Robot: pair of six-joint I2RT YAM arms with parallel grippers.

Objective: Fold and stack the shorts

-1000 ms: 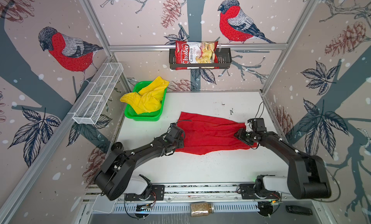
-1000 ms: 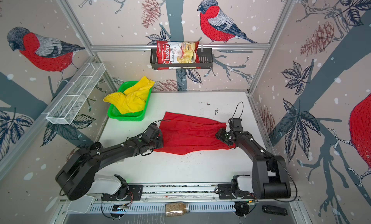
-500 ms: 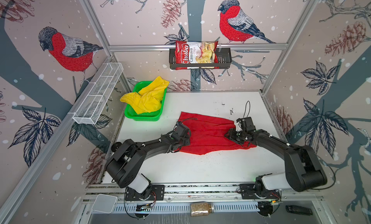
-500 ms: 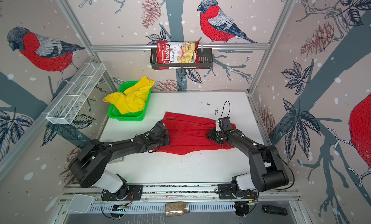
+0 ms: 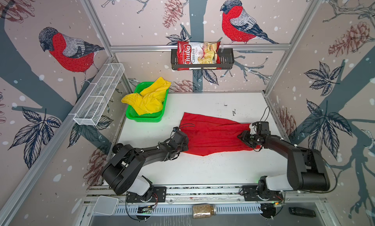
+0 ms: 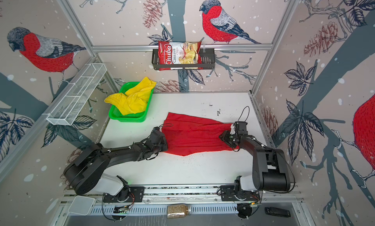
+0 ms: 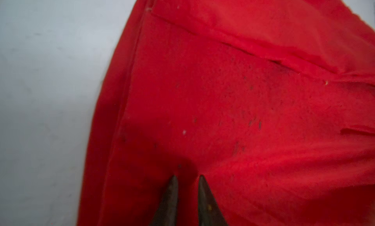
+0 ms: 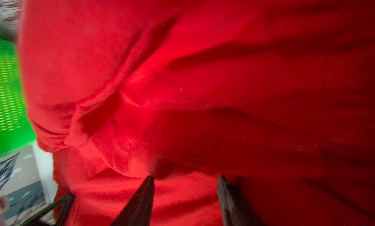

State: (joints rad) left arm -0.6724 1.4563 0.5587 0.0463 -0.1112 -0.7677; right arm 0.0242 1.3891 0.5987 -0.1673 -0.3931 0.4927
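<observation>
In the last second I ran both arms in toward the middle of the plain red cloth shorts [image 5: 213,135] and back out again. Half a second ago the right hand [image 8: 184,180] sat further in along the cloth. Now it is back at the gathered right end, and the garment lies drawn out sideways on the white counter [image 5: 203,170], about as wide as it was a second ago. The left hand [image 7: 187,183] is at the opposite, left edge, nearly where it began.

The right hand's fingers stand apart with red cloth bunched between them. In both top views the pleats fan out from that spot, but the hand is part open, not clamped on the gathered end. In the left wrist view the two fingertips are close together with a narrow slot between them, low over the cloth just inside its edge. I cannot tell whether a layer is pinched there.

I read this as a smoothing stroke, not a fold. The red shorts lie spread but wrinkled, with no fold made yet. The bright yellow cloth shorts [image 5: 149,99] lie crumpled in the green plastic mesh basket [image 5: 142,118] at the back left, well apart from both hands. The task is at an early stage: both folds and the stacking remain.
</observation>
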